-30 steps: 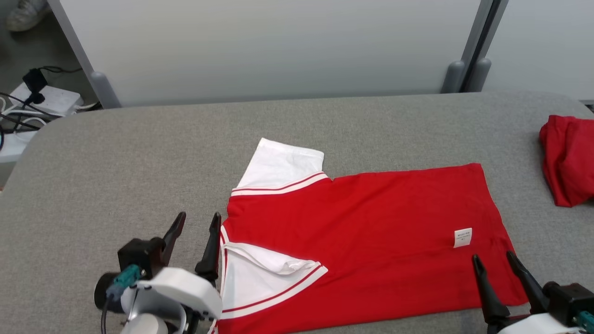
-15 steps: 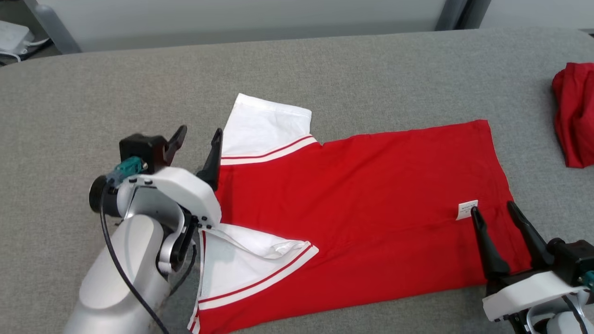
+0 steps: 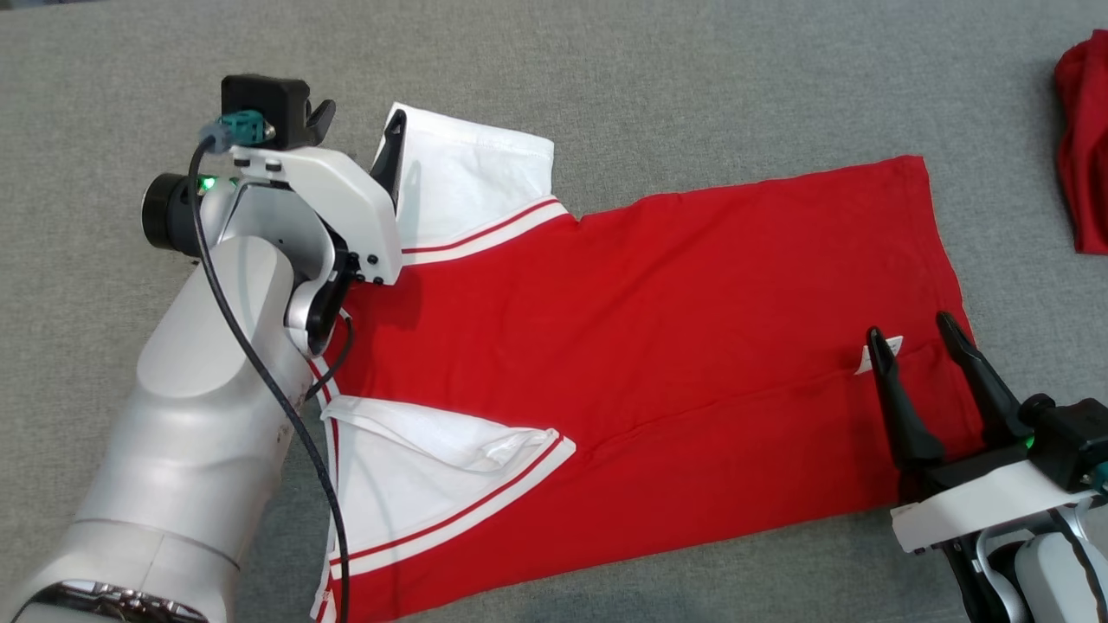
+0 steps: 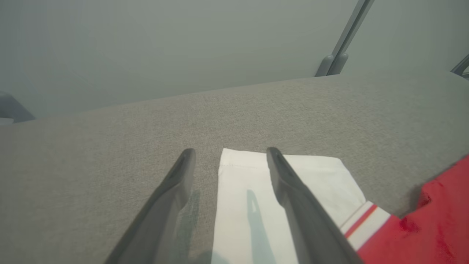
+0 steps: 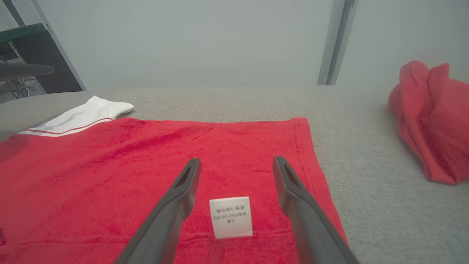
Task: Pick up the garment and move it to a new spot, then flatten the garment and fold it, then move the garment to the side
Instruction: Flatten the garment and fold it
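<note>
Red short-sleeved shirt with white sleeves and red-and-white striped trim [image 3: 658, 329]: lies spread flat at the centre of the grey fabric-covered table [image 3: 692, 86], collar end toward 9 o'clock in the head view and hem toward 3 o'clock. One white sleeve [image 4: 256, 198] lies out flat at 11 o'clock of the shirt. The other is folded in over the body at 7 o'clock.

Left gripper [image 3: 362, 114]: fingers spread apart, nothing between them. One finger is over the bare table, the other over the outer corner of the 11 o'clock sleeve. Contact with the cloth cannot be determined.

Right gripper [image 3: 909, 327]: at 4 o'clock in the head view, fingers spread apart and empty, poised over the hem end of the shirt. The small white care label [image 5: 231, 217] sits between the two fingers in the right wrist view.

Crumpled red cloth [image 3: 1086, 138]: at 2 o'clock on the table, well apart from the shirt.
</note>
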